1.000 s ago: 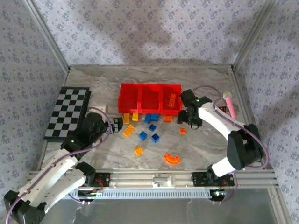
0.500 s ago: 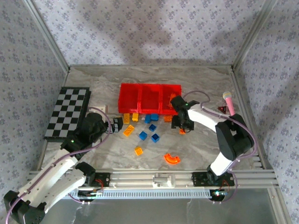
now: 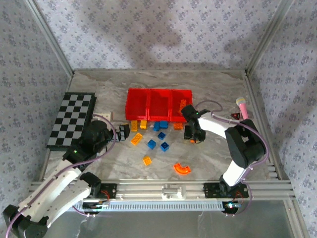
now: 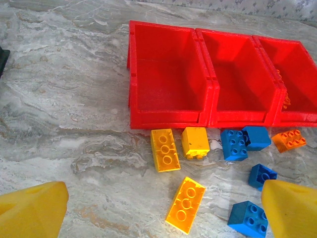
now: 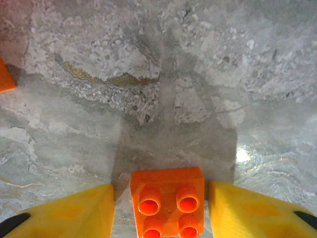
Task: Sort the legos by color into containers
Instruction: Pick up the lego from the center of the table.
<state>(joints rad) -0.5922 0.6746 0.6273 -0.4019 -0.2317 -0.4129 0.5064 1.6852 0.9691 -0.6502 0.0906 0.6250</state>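
The containers (image 3: 159,105) are three joined red bins at the back centre, also in the left wrist view (image 4: 168,74); the right one holds orange pieces (image 3: 183,105). Yellow (image 3: 136,138), blue (image 3: 157,145) and orange (image 3: 178,126) legos lie scattered in front of them, with an orange arch (image 3: 182,168) nearer me. My right gripper (image 3: 194,135) is down on the table, astride a small square orange brick (image 5: 167,201). Its yellow fingers (image 5: 64,213) stand close on both sides with thin gaps, so it is open. My left gripper (image 4: 163,208) hovers wide open above a yellow brick (image 4: 185,204).
A black-and-white checkered board (image 3: 72,119) lies at the left. A pink cylinder (image 3: 242,110) rests at the right beside a small red piece (image 3: 235,116). Metal frame rails and patterned walls close in the table.
My right gripper has come away from the right bin, down and left onto the small orange brick, and its jaws have narrowed around it. The left arm has hardly moved.
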